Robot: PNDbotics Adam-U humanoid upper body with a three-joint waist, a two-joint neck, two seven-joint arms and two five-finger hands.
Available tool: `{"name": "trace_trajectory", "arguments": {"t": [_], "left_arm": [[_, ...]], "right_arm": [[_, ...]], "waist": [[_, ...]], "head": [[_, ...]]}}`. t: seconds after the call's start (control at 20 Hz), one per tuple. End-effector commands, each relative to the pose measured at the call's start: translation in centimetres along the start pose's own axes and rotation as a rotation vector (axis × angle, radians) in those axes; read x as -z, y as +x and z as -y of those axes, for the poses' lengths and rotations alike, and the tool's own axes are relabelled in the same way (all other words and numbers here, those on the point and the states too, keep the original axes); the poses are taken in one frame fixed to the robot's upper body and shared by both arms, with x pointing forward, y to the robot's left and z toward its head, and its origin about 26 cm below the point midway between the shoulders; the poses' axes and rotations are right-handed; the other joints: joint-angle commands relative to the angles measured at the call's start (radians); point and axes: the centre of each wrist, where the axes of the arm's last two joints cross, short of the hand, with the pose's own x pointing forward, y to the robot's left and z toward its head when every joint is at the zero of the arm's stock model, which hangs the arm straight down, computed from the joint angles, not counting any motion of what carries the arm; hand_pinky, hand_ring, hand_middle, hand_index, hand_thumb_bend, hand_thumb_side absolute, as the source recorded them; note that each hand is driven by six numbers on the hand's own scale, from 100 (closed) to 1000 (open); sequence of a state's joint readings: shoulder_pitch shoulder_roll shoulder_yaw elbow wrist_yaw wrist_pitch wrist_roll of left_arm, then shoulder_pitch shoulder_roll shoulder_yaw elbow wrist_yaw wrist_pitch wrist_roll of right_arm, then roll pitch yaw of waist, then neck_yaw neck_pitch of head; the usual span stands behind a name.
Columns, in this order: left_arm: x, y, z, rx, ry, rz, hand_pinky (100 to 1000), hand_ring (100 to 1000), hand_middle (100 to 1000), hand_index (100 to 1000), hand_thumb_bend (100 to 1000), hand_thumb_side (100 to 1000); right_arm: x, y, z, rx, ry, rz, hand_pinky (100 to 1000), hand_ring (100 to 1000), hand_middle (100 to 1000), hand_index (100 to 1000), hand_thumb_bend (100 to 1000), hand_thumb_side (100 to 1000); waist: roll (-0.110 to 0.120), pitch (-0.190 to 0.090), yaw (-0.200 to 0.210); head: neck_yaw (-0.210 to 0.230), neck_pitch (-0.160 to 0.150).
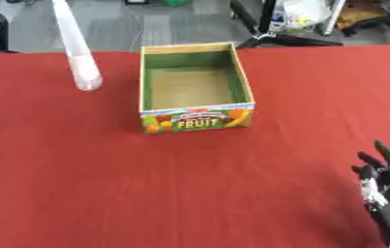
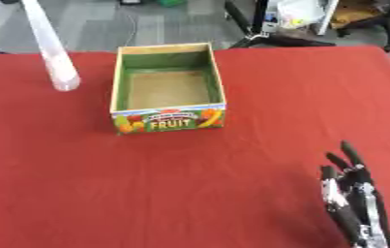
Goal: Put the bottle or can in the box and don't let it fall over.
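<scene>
Centrally, on the red table [image 1: 105, 193], sits an open cardboard box [image 1: 195, 87] with green inner walls, a tan floor and a front panel printed with fruit pictures and the word FRUIT; nothing lies inside it. To the box's left, near but apart from it, a pale translucent object [image 1: 79, 53] slants in from the far edge, narrow at its top and widening to a rounded lower end that is at or just above the cloth; whether this is the bottle cannot be told, and no holder of it shows. Right hand [image 2: 354, 203] shows at the lower right corner, black with silver parts, fingers straight and pointing up the view, spread and holding nothing, well apart from the box. Left hand is out of sight in both eye views. Beyond the table, grey floor [image 1: 164, 24].
</scene>
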State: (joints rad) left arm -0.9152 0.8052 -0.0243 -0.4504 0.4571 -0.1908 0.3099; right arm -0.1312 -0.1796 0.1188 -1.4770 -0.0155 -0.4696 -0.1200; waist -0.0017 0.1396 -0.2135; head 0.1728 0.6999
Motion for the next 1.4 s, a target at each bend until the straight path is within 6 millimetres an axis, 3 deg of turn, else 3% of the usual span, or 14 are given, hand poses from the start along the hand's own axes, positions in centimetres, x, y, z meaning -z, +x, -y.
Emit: {"name": "trace_trajectory", "arguments": {"t": [0.05, 0.2, 0.4, 0.55, 0.8, 1.1, 1.3, 1.4], "left_arm": [[0.3, -0.1, -0.1, 0.054, -0.085, -0.015, 834, 1000, 1000, 898, 943, 693], [0.2, -0.4, -0.1, 0.063, -0.104, -0.018, 835, 1000, 1000, 903, 961, 685], [-1.0, -0.6, 4.4, 0.086, -0.276, 0.062, 834, 1000, 1000, 905, 995, 703], [-1.3, 0.1, 5.8, 0.081, -0.356, 0.115, 834, 1000, 1000, 905, 1000, 710], [-1.3, 1.1, 6.6, 0.079, -0.408, 0.165, 830, 1000, 1000, 902, 1000, 703], [-1.1, 2.3, 6.7, 0.048, -0.345, 0.211, 820, 1000, 1000, 894, 1000, 673], [-1.0, 2.7, 6.7, 0.043, -0.294, 0.221, 809, 1000, 1000, 884, 1000, 629], [-1.1, 2.7, 6.8, 0.048, -0.275, 0.217, 796, 1000, 991, 871, 959, 563]], "right_arm": [[0.6, 0.4, 0.4, -0.006, 0.011, 0.022, 794, 895, 1000, 949, 100, 470], [0.6, 0.5, 0.4, -0.005, 0.011, 0.023, 794, 894, 1000, 949, 100, 470], [1.5, 0.9, -0.4, 0.018, 0.026, 0.048, 794, 894, 1000, 949, 100, 470], [1.8, 1.0, -0.7, 0.031, 0.028, 0.058, 794, 894, 1000, 949, 100, 470], [2.3, 1.3, -1.1, 0.046, 0.03, 0.073, 795, 894, 1000, 949, 100, 470], [2.8, 1.6, -1.4, 0.057, 0.031, 0.086, 795, 894, 1000, 949, 100, 470], [3.1, 1.7, -1.7, 0.064, 0.035, 0.096, 795, 894, 1000, 949, 100, 470], [3.2, 1.8, -1.8, 0.068, 0.035, 0.1, 795, 894, 1000, 949, 100, 470]], "waist": [[0.002, -0.018, -0.001], [0.002, -0.017, -0.002], [-0.009, 0.005, -0.038], [-0.015, 0.02, -0.049], [-0.022, 0.038, -0.063], [-0.021, 0.058, -0.075], [-0.019, 0.074, -0.084], [-0.018, 0.079, -0.088]], "head": [[0.003, -0.01], [0.005, -0.011], [0.032, -0.037], [0.043, -0.051], [0.051, -0.071], [0.055, -0.091], [0.06, -0.103], [0.062, -0.107]]}}
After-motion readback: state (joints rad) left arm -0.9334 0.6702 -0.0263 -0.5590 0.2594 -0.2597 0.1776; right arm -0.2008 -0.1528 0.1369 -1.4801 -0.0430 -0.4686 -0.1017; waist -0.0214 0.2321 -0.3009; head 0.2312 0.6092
